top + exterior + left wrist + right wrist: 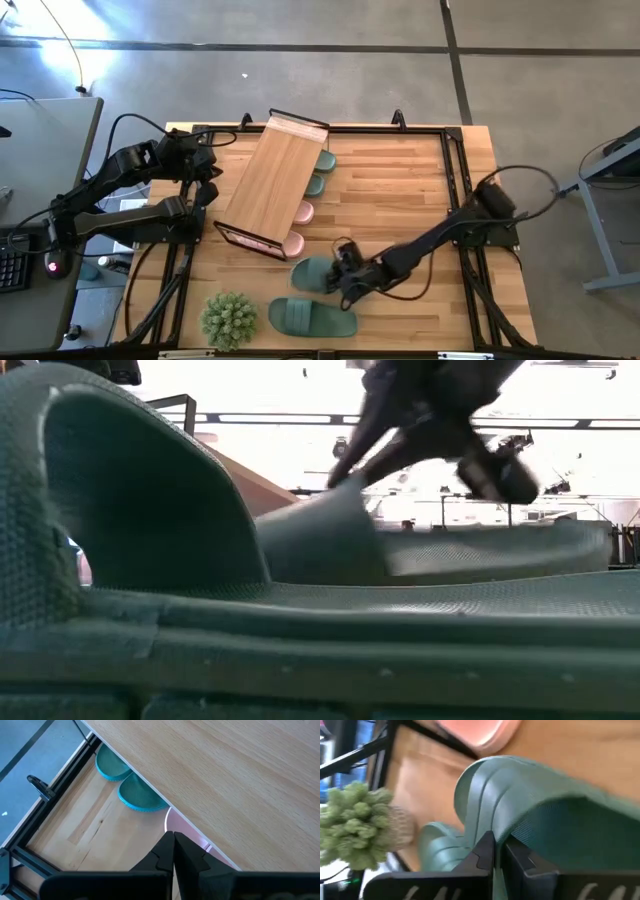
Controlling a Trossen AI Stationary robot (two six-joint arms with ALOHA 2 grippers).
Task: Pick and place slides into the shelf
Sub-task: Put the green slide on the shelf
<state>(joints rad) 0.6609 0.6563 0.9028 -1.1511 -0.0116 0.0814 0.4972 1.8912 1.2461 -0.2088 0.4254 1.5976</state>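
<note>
The shelf [275, 180], a bamboo board on a black frame, stands slanted on the table's left half. From under its right edge stick the ends of two green slides [322, 170] and two pink ones [298, 228]. Two more sage-green slides lie near the front edge. My right gripper [345, 277] is shut on the farther one [313, 272]. The nearer one [312, 317] fills the low view's foreground [150, 580]. My left gripper [205, 190] is shut beside the shelf's left side; in its wrist view the tips [173, 840] hang above the board's edge. My right gripper [495, 851] pinches the green slide's wide strap at its edge [485, 802] between the two fingers. The fingers [350, 465] come slanting down from the table's right. The slide's sole [480, 550] lies about level; the nearer slide hides whether it rests on the table.
A spiky green plant ball [230, 318] sits at the front left, next to the nearer slide. A black rail frame [455, 150] borders the tabletop. Bare wood [400, 190] lies right of the shelf. A desk with a keyboard stands left of the table.
</note>
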